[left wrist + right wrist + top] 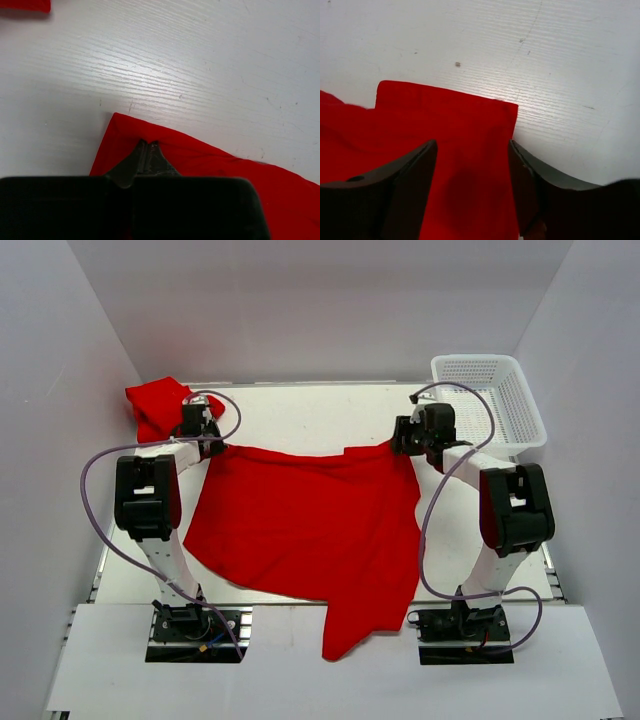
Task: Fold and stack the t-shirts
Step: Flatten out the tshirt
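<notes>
One red tee laid out between the arms, left side pinched, right side let go

Nearest the arm bases, a flap of the spread t-shirt (300,530) pokes over the front edge of the surface (300,415), and the rest lies mostly flat in the middle with a few wrinkles. At its far left corner the left end effector (148,144) is clenched tight on the cloth, with the fabric puckered right at the tips. At the far right corner the right end effector (472,147) is released, fingers spread apart either side of the corner, which lies flat under them. Further back, the folded t-shirt (155,405) sits in the far left corner, just behind the left arm, and a white mesh basket (500,400) sits far right.
</notes>
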{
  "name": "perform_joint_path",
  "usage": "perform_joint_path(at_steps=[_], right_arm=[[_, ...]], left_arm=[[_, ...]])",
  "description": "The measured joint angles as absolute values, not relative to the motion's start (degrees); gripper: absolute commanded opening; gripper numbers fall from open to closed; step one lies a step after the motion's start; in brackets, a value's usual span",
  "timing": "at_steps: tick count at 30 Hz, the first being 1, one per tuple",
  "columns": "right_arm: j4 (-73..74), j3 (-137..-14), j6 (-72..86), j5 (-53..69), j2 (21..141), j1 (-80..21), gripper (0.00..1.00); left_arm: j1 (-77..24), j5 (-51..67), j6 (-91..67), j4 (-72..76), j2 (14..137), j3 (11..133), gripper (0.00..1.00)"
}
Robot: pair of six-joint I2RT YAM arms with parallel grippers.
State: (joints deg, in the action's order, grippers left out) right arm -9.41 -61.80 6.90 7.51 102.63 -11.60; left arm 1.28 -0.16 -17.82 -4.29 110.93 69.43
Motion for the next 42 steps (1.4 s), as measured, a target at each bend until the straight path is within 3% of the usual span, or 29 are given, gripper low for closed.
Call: perform_joint_path(at_steps=[1,4,10,14,22,29,33,40,42], right_arm=[[-9.1,-61.8,6.4,8.2,102.6,-11.5,0.78],[-6.6,-63.2,5.0,10.9,102.7,-11.6,0.81],[-3.0,-76.7,2.9,15.3,105.5,-12.3,0.81],[-3.1,-83.2,0.7,16.4,109.1,-13.7,0.74],[2.3,-83.7,-2.1,15.1,119.0,-17.5,0.77],[4.2,-81.2,-3.2,13.8,119.7,-19.3,0.75],[2.2,-78.3,-3.6,13.1,118.8,-19.9,0.66],[-2.1,-71.2,-3.7,10.7,115.0,-21.4,0.23],[-2.8,-69.7,-3.4,10.2,114.2,-21.7,0.18]], left_arm=[[1.3,-0.1,-17.8,-4.3,110.9,69.4,0.05],[1.3,0.1,-17.4,-4.3,110.9,69.4,0.08],[1.3,1.3,-16.3,-4.1,110.8,68.7,0.20],[1.3,1.8,-15.8,-4.0,110.1,66.1,0.33],[1.3,2.4,-15.6,-4.3,107.4,63.5,0.71],[1.3,2.4,-15.6,-5.0,103.1,63.4,0.77],[1.3,2.4,-15.5,-4.9,100.6,63.7,0.79],[1.3,3.9,-15.5,-4.4,99.5,63.8,0.79],[1.3,4.5,-15.5,-4.3,99.5,63.8,0.79]])
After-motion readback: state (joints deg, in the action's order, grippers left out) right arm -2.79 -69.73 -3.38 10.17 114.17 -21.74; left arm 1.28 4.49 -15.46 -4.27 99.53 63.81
